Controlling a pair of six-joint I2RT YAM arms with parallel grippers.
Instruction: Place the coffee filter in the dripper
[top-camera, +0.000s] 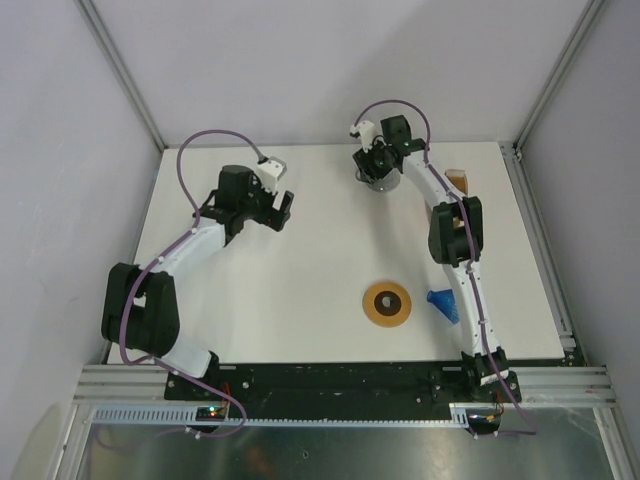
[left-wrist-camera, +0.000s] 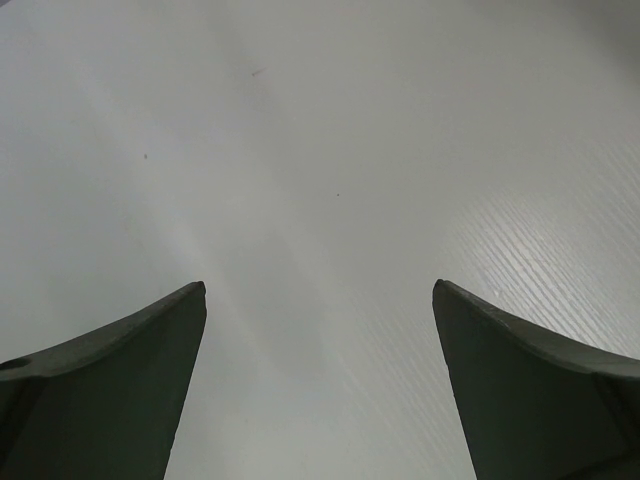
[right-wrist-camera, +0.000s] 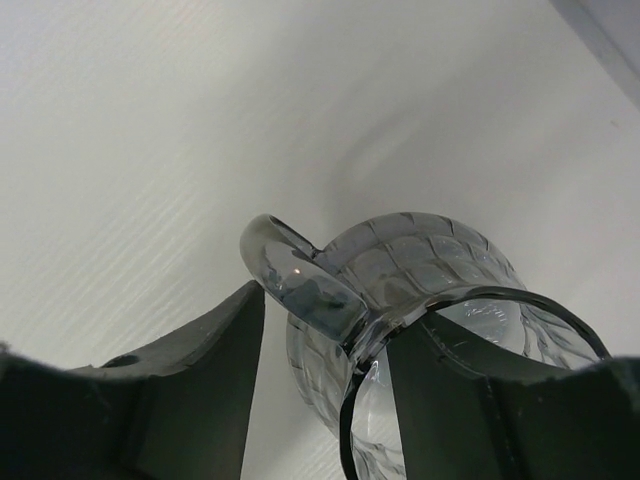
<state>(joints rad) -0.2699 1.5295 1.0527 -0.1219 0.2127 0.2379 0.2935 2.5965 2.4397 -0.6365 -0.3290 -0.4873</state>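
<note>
Tabletop (top-camera: 300, 270): white, matt, with fine parallel grain in both wrist views.

Dripper (top-camera: 447, 304): small translucent blue cone, near right part of tabletop, beside the right arm's forearm. On its side, not upright; long axis diagonal, far-left to near-right. Which end is the mouth: too small to tell.

Ring (top-camera: 387, 303): flat, brown, round, dark hole at centre. Just left of dripper, not touching.

Orange-brown paper wedge (top-camera: 458, 180): far right, partly hidden behind right arm, well apart from dripper. Single filter or stack: cannot tell.

Jug (right-wrist-camera: 420, 260): clear glass, rounded belly with moulded ribs, thick looped handle (right-wrist-camera: 300, 275). Stands at far centre of tabletop.

Right claw (right-wrist-camera: 330, 305): dark, wedge-shaped fingers, about half open, low over the jug. Handle between the jaws; left finger just beside the loop, right finger at the rim. Pressing on glass or not: cannot tell.

Left claw (left-wrist-camera: 320, 290): same dark fingers, spread wide, nothing between them, only bare tabletop below. Far left-centre, well apart from every object.
</note>
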